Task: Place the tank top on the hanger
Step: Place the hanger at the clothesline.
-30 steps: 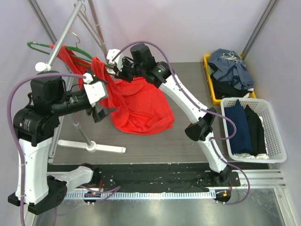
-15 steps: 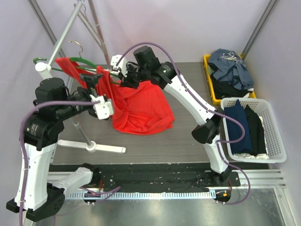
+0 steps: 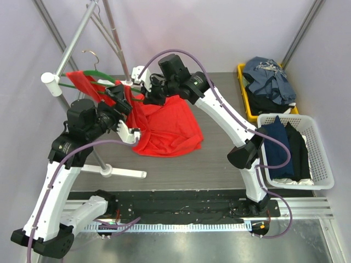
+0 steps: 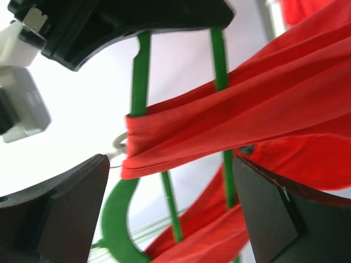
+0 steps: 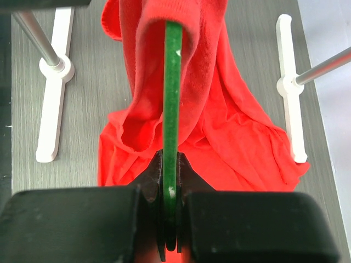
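The red tank top (image 3: pixel 167 123) hangs bunched, one strap looped over the green hanger (image 5: pixel 174 98) and its body trailing onto the desk (image 3: pixel 219 164). The right claw (image 5: pixel 173 186) is clamped on the hanger's bar. The left claw (image 4: pixel 170 192) gapes wide either side of the strap, gripping nothing.

Bright, even light left only soft shadows overhead, whereas the left wrist view was backlit and washed out, its near fingers (image 4: pixel 55 208) dark and blurred.
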You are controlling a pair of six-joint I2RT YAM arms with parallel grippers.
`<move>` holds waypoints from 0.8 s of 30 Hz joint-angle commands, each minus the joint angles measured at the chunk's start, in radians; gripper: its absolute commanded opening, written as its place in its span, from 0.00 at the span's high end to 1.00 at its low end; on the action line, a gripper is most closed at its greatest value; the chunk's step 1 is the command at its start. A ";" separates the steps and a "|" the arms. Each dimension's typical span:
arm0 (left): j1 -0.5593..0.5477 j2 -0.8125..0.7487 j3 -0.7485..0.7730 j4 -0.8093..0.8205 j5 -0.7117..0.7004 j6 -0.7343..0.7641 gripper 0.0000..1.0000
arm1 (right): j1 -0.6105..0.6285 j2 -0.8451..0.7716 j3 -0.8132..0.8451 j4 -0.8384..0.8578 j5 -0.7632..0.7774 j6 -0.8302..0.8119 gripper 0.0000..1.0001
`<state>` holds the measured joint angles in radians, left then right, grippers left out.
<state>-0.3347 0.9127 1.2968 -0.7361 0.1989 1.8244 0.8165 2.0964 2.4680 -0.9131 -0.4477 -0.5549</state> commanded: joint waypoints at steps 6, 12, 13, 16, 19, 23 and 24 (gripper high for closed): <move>-0.006 -0.002 -0.037 0.181 -0.053 0.234 0.02 | 0.004 -0.098 -0.009 0.040 -0.046 -0.020 0.99; -0.007 0.035 -0.014 0.181 -0.107 0.263 0.12 | 0.004 -0.125 -0.029 0.014 -0.068 -0.036 0.99; -0.007 0.038 -0.010 0.181 -0.107 0.263 0.16 | 0.004 -0.130 -0.030 0.013 -0.069 -0.036 0.99; -0.009 0.048 -0.010 0.179 -0.110 0.260 0.21 | 0.004 -0.145 -0.034 0.003 -0.074 -0.043 0.99; -0.015 0.057 -0.011 0.179 -0.110 0.260 0.28 | 0.004 -0.160 -0.034 -0.009 -0.083 -0.050 0.99; -0.026 0.064 -0.011 0.205 -0.113 0.253 0.40 | 0.004 -0.173 -0.041 -0.018 -0.092 -0.053 0.99; -0.026 0.068 -0.010 0.213 -0.112 0.251 0.48 | 0.004 -0.176 -0.043 -0.020 -0.094 -0.056 0.99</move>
<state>-0.3557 0.9676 1.2556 -0.5724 0.1135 1.9995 0.8162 2.0304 2.4084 -0.9867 -0.4709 -0.5877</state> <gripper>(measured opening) 0.617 0.069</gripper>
